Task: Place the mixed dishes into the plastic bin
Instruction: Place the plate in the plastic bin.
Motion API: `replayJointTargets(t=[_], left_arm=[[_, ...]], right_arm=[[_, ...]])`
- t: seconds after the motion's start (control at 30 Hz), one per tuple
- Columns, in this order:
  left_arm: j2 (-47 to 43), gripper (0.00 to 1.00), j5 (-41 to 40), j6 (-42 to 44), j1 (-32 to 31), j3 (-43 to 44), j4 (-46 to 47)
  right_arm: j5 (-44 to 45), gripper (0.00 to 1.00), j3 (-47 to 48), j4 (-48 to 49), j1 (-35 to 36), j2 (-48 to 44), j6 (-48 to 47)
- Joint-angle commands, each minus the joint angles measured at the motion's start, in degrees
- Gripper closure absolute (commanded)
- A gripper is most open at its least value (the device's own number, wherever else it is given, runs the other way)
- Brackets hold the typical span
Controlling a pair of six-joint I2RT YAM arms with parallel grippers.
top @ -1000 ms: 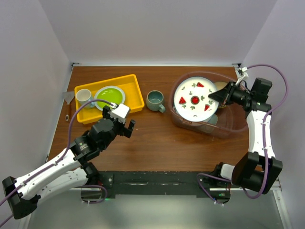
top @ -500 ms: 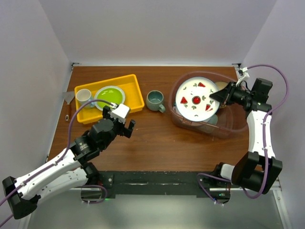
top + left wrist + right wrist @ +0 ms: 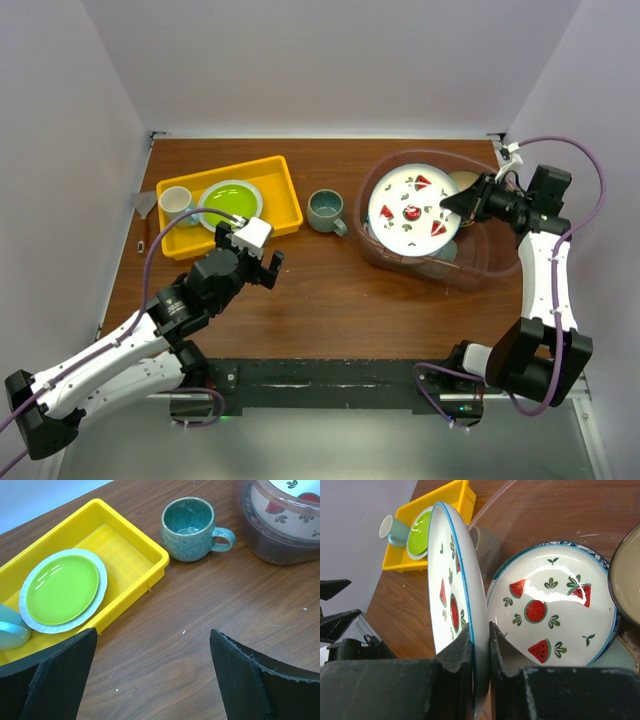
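My right gripper (image 3: 452, 205) is shut on the rim of a white plate with red watermelon marks (image 3: 408, 212), holding it tilted, face up, over the plastic bin (image 3: 482, 272). In the right wrist view the fingers (image 3: 481, 632) pinch that plate (image 3: 447, 580). Below it a second watermelon plate (image 3: 550, 610) lies in the bin (image 3: 530, 510), on a blue-patterned rim (image 3: 570, 544) and beside a tan bowl (image 3: 627, 575). The grey-green mug (image 3: 326, 210) (image 3: 189, 529) stands upright on the table left of the bin. My left gripper (image 3: 262, 262) (image 3: 152, 645) is open over bare wood, short of the mug.
A yellow tray (image 3: 283, 190) at the back left holds a green plate (image 3: 228, 203) and a pale cup (image 3: 176, 200). A small metal scraper (image 3: 146, 205) lies left of the tray. Walls close the table on three sides.
The held plate has shifted slightly to the right over the bin. The left arm has not moved.
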Motion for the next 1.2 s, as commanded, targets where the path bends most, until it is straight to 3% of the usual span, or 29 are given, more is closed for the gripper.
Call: replayJointTargets(t=[0.0,0.3,0.53,0.87,1.17], left_arm=[[-0.3,0.0,0.4,-0.6,0.5,0.0,2.2],[-0.3,0.0,0.4,-0.6,0.5,0.0,2.2],[-0.3,0.0,0.3,-0.5,0.5,0.0,2.2],[-0.1,0.0,0.4,-0.5,0.7,-0.1,2.3],[0.2,0.0,0.7,-0.5,0.9,-0.1,2.3]], right_arm=[[-1.6,1.0,1.0,2.0,-0.2,-0.2,0.0],[1.8,1.0,2.1,1.6,-0.3,3.9,0.3],[-4.8,1.0,3.0,4.9,-1.3,9.5,4.0],[-7.1,1.0,5.8,6.7,-3.5,14.8,6.8],[-2.5,1.0,5.0,4.9,-3.5,17.7,3.7]])
